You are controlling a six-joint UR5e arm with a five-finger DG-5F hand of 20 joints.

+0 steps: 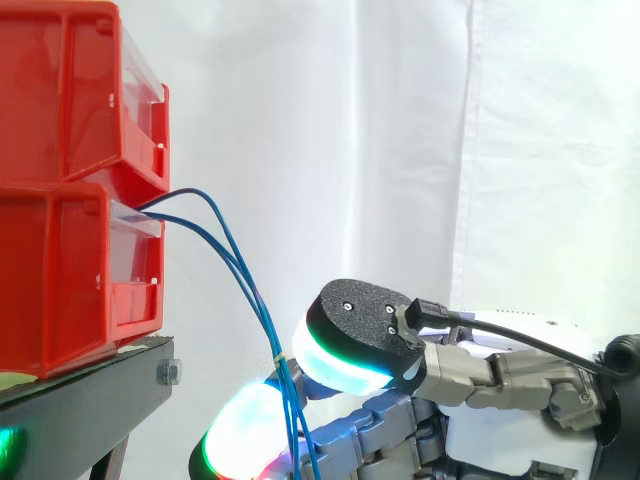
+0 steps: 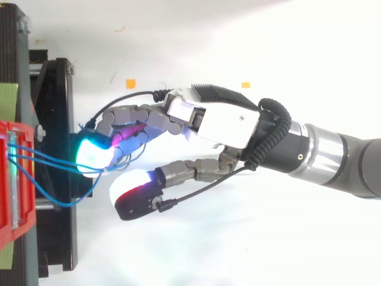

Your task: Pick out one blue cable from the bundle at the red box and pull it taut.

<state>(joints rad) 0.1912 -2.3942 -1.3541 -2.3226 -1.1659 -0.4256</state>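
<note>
Several blue cables (image 1: pixel 232 262) meet the front end of my robot hand (image 2: pixel 220 122), so I start there. From the side they drop past that end and carry on below it. From above they reach it on the side that faces the boxes.

I cannot tell whether the robot hand has closed on any cable, or on more than one, because the contact is hidden from both cameras. It sits low, under the point where the cables leave the box. I judge that is because the cables lie close together there and can be reached without touching the box.

Just ahead of the robot hand one of them sags in a loose loop. Nothing is taut yet, and the pull away from the boxes is not yet done.

Further ahead and higher up, the cables come out of the front of the lower red box (image 1: pixel 60 280), which anchors them. That is why a pull back along the arm should straighten one. An upper red box (image 1: pixel 70 90) is stacked on top of it. Both rest on the bench (image 1: pixel 90 400), ahead of the robot hand. Beyond everything hangs the white curtain (image 1: pixel 400 120).
</note>
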